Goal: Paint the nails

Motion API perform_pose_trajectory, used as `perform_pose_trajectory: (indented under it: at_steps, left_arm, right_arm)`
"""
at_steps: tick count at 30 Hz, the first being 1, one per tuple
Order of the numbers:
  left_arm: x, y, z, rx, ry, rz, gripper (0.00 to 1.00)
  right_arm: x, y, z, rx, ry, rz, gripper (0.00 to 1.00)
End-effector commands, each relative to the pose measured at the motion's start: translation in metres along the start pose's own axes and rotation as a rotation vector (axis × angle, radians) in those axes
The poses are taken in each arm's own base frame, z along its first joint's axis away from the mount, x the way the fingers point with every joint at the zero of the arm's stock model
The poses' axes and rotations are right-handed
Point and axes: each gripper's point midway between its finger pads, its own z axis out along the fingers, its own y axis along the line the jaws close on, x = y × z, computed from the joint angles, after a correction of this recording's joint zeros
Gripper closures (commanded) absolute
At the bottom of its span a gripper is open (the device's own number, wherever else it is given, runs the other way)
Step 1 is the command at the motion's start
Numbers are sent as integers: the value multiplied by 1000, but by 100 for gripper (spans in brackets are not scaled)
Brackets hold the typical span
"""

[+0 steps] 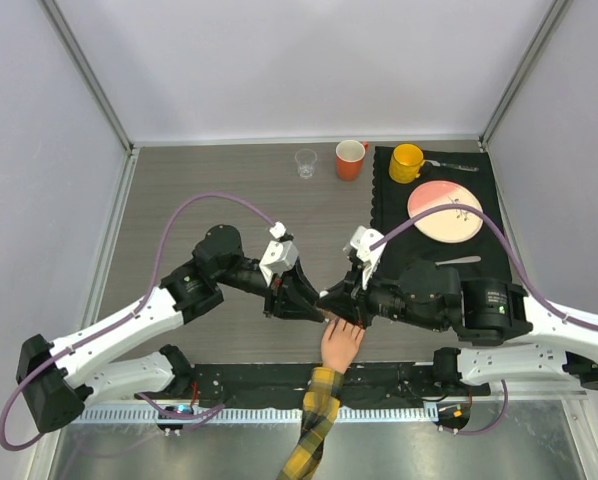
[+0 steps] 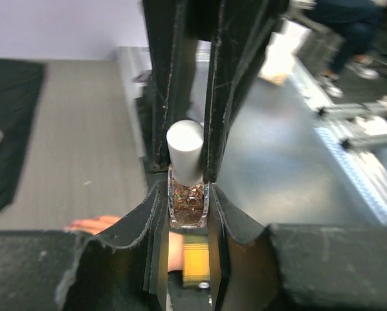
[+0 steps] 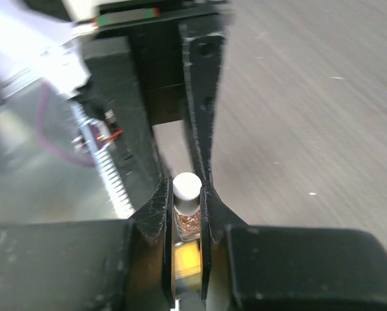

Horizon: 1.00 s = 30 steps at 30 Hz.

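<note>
A small glass nail polish bottle (image 2: 188,204) with coppery glitter and a white cap (image 2: 184,152) is held between both grippers high above the fake hand (image 1: 341,345). My left gripper (image 1: 309,305) is shut on the glass body. My right gripper (image 1: 337,298) is shut on the white cap (image 3: 186,186). The peach hand lies palm down at the near edge, with its yellow-and-black plaid sleeve (image 1: 317,420) trailing toward me. Its fingertips sit under the grippers, so I cannot make out the nails. Peach fingers (image 2: 93,225) and yellow sleeve (image 2: 195,259) show below the bottle.
At the back stand a clear cup (image 1: 306,162) and an orange mug (image 1: 350,159). A black mat (image 1: 479,250) at the back right carries a yellow mug (image 1: 406,162), a pink plate (image 1: 444,211) and cutlery. A black rail runs along the near edge.
</note>
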Motion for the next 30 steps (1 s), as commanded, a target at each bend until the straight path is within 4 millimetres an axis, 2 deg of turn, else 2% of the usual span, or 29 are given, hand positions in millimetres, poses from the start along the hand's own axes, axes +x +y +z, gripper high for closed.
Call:
perform_pose_trajectory:
  at_steps: [1, 2, 3, 5, 6, 7, 9, 10, 13, 16, 17, 19, 20, 21, 23, 24, 26, 27, 29, 30]
  left_arm:
    - [-39, 73, -31, -480, -87, 131, 100]
    - [-46, 94, -51, -637, -122, 119, 100]
    - [-48, 104, -63, -721, -143, 112, 100]
    - [-44, 122, -86, -869, -151, 93, 100]
    - [-45, 133, -102, -975, -154, 100, 100]
    - [-42, 135, -108, -1011, -134, 94, 100]
    - [-43, 137, -116, -1054, -137, 103, 100]
    - [-41, 137, -115, -1050, -133, 106, 100]
    - [-42, 135, -111, -1023, -137, 113, 100]
    - [-41, 134, -105, -988, -127, 109, 100]
    - [-41, 133, -102, -971, -123, 106, 100]
    - [-41, 127, -91, -903, -122, 105, 100]
    - [-41, 124, -87, -873, -120, 108, 100]
    - [-42, 122, -83, -844, -123, 111, 100]
    - [-40, 111, -68, -737, -107, 114, 100]
    - [-40, 106, -62, -686, -102, 117, 100]
    - [-37, 98, -50, -599, -80, 109, 100]
    - [-35, 85, -41, -502, -70, 107, 100]
    - [-37, 73, -32, -411, -73, 108, 100]
    - [-35, 59, -25, -317, -70, 90, 100]
  right_arm:
    - [18, -22, 25, 158, 56, -20, 99]
    - [20, -31, 30, 214, 54, -23, 99]
    - [25, -48, 40, 331, 51, -31, 99]
    - [27, -62, 49, 466, 5, 7, 99]
    - [21, -81, 47, 629, -68, 14, 99]
    - [31, -78, 59, 683, -83, 59, 99]
    - [26, -88, 60, 814, -140, 70, 99]
    - [33, -87, 70, 834, -128, 61, 99]
    - [27, -80, 81, 814, -146, 87, 99]
    - [24, -79, 80, 789, -144, 86, 98]
    - [20, -79, 73, 774, -153, 102, 96]
    - [20, -80, 67, 746, -146, 104, 88]
    - [18, -77, 64, 716, -142, 112, 75]
    - [13, -79, 54, 693, -149, 114, 68]
    - [11, -70, 48, 605, -126, 116, 53]
    - [3, -68, 36, 565, -143, 127, 48]
    - [0, -61, 26, 491, -130, 114, 42]
    - [0, -54, 20, 431, -112, 114, 35]
    - [-9, -50, 0, 363, -137, 125, 29]
    - [-6, -40, -4, 290, -121, 121, 25]
